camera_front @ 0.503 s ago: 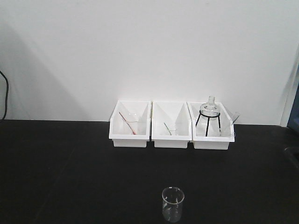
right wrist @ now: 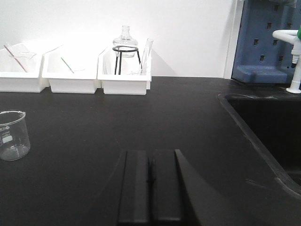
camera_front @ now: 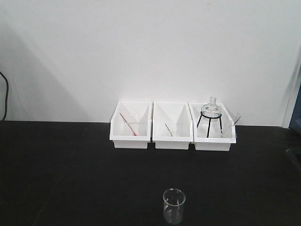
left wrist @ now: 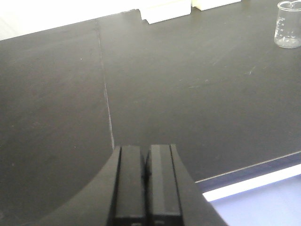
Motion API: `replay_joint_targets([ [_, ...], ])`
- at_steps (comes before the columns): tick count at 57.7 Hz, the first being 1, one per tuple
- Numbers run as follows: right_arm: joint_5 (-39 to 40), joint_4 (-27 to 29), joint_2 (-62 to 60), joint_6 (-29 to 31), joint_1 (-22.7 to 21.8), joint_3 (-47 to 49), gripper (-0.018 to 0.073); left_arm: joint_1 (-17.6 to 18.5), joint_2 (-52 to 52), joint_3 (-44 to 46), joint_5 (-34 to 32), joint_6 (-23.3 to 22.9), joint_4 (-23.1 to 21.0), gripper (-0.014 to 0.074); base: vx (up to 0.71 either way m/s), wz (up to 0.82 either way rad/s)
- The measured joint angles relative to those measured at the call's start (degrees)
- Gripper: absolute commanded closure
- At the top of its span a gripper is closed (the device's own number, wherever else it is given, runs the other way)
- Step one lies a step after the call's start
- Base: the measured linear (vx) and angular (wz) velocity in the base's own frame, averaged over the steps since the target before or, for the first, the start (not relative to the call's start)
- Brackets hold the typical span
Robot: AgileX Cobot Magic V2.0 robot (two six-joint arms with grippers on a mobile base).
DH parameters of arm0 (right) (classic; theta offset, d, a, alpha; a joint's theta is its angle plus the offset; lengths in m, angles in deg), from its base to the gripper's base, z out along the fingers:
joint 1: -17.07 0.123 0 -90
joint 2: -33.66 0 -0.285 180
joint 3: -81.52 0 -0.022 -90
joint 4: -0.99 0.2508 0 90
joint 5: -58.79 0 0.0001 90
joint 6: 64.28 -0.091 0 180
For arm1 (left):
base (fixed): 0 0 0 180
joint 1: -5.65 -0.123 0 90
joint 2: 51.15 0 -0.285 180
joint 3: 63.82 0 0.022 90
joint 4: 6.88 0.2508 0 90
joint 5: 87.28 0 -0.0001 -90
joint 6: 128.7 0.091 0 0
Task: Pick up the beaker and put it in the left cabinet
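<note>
On the near part of the black worktop [camera_front: 70, 174], slightly right of centre in the front view, the beaker [camera_front: 174, 205] stands upright, well apart from everything else. A row of three white bins [camera_front: 172, 127] sits at the far edge against the wall. The left bin holds glassware with a red rod [camera_front: 128, 124]. The right bin holds a round flask on a black tripod [camera_front: 210, 117]. The left claw [left wrist: 146, 155] hangs over the worktop, fingers pressed together, gripping nothing; the beaker lies far to its right. The right claw [right wrist: 149, 162] is likewise pressed together and gripping nothing; the beaker stands to its left, apart. A black sink [right wrist: 263, 122] is recessed at the right.
</note>
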Motion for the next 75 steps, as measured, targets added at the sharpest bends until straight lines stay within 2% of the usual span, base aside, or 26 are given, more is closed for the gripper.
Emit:
replay_joint_targets([
  [30, 1.51, 0.00, 0.00, 0.00, 0.00, 0.00, 0.0568, 0.00, 0.00, 0.00, 0.00, 0.00, 0.00, 0.0603, 0.00, 0.00],
  [46, 22.56, -0.41, 0.06, -1.43, 0.00, 0.00, 0.0566, 0.00, 0.00, 0.00, 0.00, 0.00, 0.00, 0.0603, 0.00, 0.00],
  [52, 24.29, -3.76, 2.62, -4.50, 0.05, 1.94, 0.0564, 0.00, 0.00, 0.00, 0.00, 0.00, 0.00, 0.0603, 0.00, 0.00],
  [64, 26.74, -16.35, 15.99, -8.93, 0.17, 9.53, 0.0559, 0.00, 0.00, 0.00, 0.00, 0.00, 0.00, 0.0603, 0.00, 0.00],
  [75, 27.77, -18.42, 28.80, -9.43, 0.17, 12.86, 0.0531, 0.00, 0.00, 0.00, 0.00, 0.00, 0.00, 0.0603, 0.00, 0.00],
])
